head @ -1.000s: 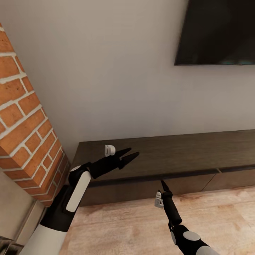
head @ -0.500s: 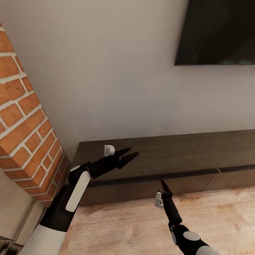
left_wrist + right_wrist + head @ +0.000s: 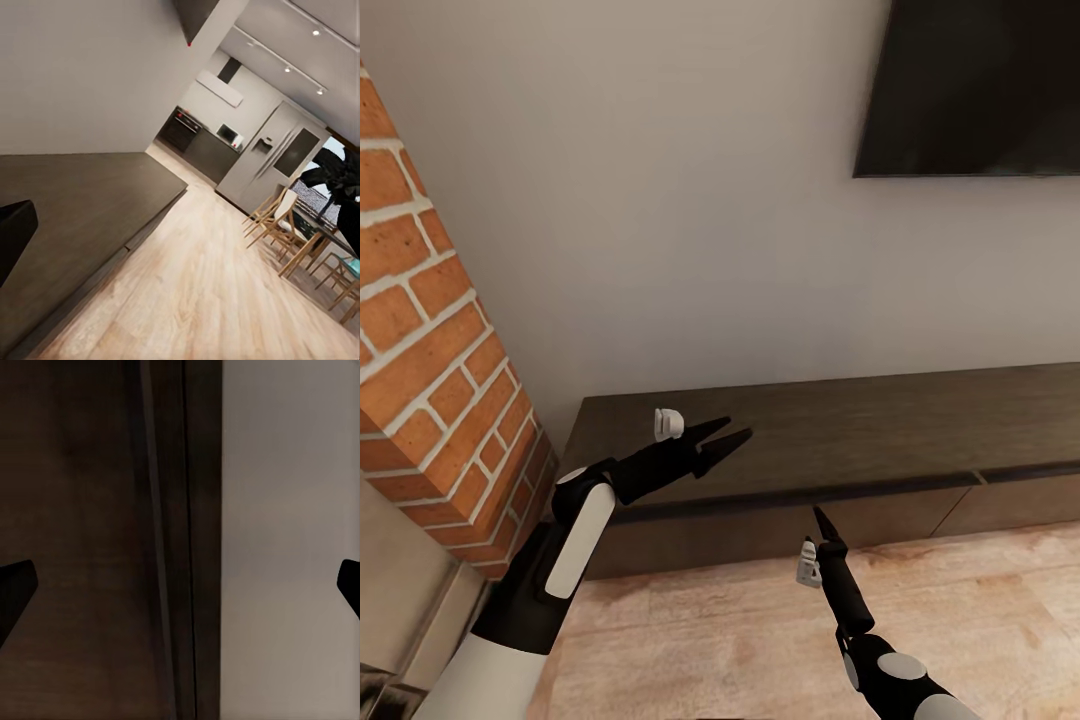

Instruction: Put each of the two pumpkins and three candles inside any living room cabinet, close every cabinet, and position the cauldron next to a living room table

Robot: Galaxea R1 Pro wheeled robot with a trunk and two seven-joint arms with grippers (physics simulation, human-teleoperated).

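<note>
Facing us: long, low dark-brown wood cabinet (image 3: pixel 840 450) against the wall, drawers shut. Rigid, heavy; handle-less fronts, so we grip a drawer edge. Left end effector (image 3: pixel 732 437) and right end effector (image 3: pixel 180 585) both apart, empty.

Cabinet (image 3: pixel 840 450) runs off the head view's right edge; its left end sits partly behind the left gripper (image 3: pixel 727 437). Dark wall screen (image 3: pixel 980 90) cropped at top and right. Right gripper (image 3: pixel 818 517) seen edge-on in head view: finger gap unreadable there.
</note>
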